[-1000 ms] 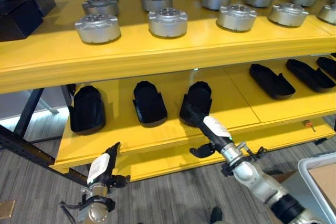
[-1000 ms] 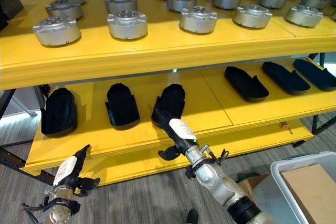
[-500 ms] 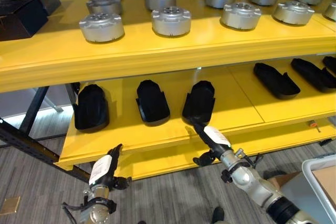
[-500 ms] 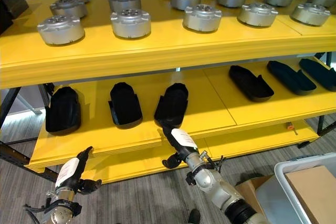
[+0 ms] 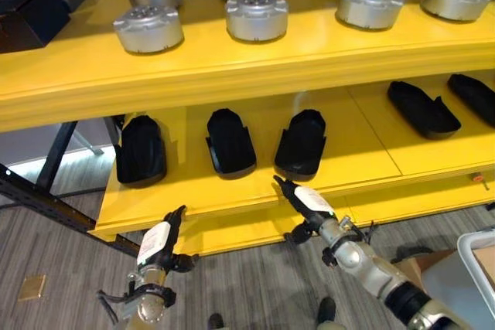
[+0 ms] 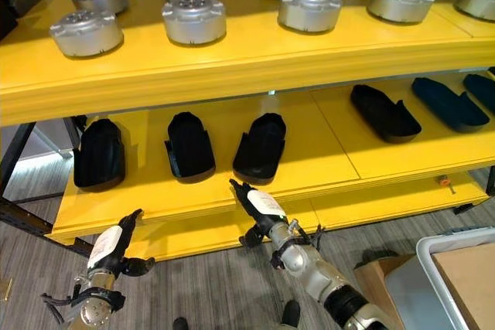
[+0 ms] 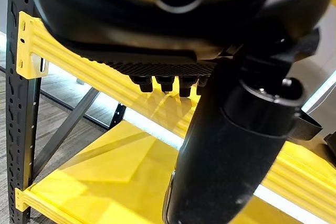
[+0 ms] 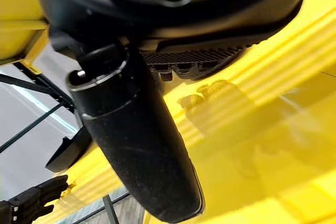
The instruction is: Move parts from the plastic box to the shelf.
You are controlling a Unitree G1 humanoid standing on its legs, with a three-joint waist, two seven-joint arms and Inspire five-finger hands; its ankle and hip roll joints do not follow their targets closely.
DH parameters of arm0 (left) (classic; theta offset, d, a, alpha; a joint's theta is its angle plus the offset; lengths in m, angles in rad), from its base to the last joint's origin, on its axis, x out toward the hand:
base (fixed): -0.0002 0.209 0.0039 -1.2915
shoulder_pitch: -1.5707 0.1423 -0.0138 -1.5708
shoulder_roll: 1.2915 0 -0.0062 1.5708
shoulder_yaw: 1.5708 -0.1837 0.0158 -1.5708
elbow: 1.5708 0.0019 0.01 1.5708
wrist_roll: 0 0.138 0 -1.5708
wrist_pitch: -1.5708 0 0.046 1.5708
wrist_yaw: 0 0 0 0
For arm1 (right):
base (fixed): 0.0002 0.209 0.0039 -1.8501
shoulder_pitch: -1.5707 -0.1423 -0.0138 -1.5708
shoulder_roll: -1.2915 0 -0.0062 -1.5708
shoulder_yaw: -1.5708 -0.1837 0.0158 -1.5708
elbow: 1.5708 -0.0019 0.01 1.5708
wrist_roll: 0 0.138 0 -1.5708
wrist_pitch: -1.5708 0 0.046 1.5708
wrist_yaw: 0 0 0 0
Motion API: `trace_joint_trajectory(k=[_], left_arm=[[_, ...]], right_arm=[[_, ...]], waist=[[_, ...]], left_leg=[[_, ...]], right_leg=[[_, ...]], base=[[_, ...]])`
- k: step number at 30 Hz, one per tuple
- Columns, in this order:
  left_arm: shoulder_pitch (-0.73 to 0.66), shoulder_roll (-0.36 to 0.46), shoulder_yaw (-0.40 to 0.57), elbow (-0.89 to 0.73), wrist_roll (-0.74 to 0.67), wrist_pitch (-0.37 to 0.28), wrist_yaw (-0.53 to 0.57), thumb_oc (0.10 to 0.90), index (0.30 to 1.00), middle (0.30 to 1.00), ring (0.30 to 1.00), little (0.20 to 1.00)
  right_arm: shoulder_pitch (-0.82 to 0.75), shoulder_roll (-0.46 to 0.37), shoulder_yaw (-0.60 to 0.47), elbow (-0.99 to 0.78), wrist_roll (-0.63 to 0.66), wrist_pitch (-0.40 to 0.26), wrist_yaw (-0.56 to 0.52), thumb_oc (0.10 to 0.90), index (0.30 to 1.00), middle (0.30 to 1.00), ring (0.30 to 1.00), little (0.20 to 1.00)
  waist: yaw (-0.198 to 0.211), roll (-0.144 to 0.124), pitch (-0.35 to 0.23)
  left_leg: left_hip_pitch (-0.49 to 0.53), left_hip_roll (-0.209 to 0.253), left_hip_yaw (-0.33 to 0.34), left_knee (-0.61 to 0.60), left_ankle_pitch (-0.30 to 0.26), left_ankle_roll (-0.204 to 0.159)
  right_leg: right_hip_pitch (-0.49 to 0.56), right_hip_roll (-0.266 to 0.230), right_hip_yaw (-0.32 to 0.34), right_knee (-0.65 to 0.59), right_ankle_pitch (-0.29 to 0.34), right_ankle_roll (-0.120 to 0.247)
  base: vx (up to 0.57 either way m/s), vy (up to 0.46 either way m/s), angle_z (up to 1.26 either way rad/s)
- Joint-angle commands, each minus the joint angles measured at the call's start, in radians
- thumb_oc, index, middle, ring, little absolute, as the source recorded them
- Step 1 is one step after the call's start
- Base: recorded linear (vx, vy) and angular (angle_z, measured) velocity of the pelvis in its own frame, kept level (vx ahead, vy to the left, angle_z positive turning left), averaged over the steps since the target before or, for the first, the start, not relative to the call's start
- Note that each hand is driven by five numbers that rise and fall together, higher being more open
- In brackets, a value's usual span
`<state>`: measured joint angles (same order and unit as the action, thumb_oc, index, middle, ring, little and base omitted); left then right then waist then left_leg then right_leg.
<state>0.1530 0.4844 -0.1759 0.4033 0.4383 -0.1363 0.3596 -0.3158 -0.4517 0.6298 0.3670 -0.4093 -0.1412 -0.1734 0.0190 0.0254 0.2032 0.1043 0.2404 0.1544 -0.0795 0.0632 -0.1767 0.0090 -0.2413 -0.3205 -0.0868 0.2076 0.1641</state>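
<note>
The right robot hand (image 5: 309, 203) is empty, its fingers straight and together, tips at the front edge of the middle shelf (image 5: 363, 161). The black part (image 5: 301, 142) it is nearest to lies just beyond those fingertips, up and slightly to the right, its long axis running away from the robot hand toward the back of the shelf. The plastic box (image 6: 452, 253) sits well apart, behind and to the right (its next part would come from there, I judge). The left robot hand (image 5: 157, 239) hangs lower, fingers straight, holding nothing.
</note>
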Motion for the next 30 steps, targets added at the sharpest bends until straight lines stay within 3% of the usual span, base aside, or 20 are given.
trace_joint_trajectory(k=[1,21,30], left_arm=[[-0.031,0.068,-0.005,-0.022,-0.010,-0.003,0.000,0.900,1.000,1.000,1.000,1.000],[-0.050,0.078,-0.002,-0.024,-0.017,0.011,0.003,0.900,1.000,1.000,1.000,1.000],[-0.051,0.069,0.008,0.006,-0.019,0.015,0.013,0.900,1.000,1.000,1.000,1.000]], right_arm=[[-0.179,0.063,0.002,-0.045,-0.013,-0.053,-0.058,0.900,1.000,1.000,1.000,1.000],[-0.230,0.065,0.019,0.030,-0.062,-0.024,-0.061,0.900,1.000,1.000,1.000,1.000],[-0.169,0.004,-0.028,0.027,-0.080,-0.020,-0.067,0.900,1.000,1.000,1.000,1.000]], waist=[[0.021,-0.076,0.057],[0.046,-0.088,0.104],[0.033,-0.086,0.124]], left_leg=[[-0.007,-0.040,-0.027,0.011,-0.037,0.067],[-0.063,-0.047,-0.055,0.038,-0.040,0.075],[-0.076,-0.045,-0.052,0.045,-0.039,0.074]], right_leg=[[0.072,-0.083,-0.043,0.113,-0.116,0.038],[0.037,-0.087,-0.052,0.136,-0.123,0.036],[0.015,-0.088,-0.045,0.148,-0.126,0.034]], base=[[-0.02,0.007,0.05],[0.00,0.007,0.05],[0.00,0.000,0.00]])
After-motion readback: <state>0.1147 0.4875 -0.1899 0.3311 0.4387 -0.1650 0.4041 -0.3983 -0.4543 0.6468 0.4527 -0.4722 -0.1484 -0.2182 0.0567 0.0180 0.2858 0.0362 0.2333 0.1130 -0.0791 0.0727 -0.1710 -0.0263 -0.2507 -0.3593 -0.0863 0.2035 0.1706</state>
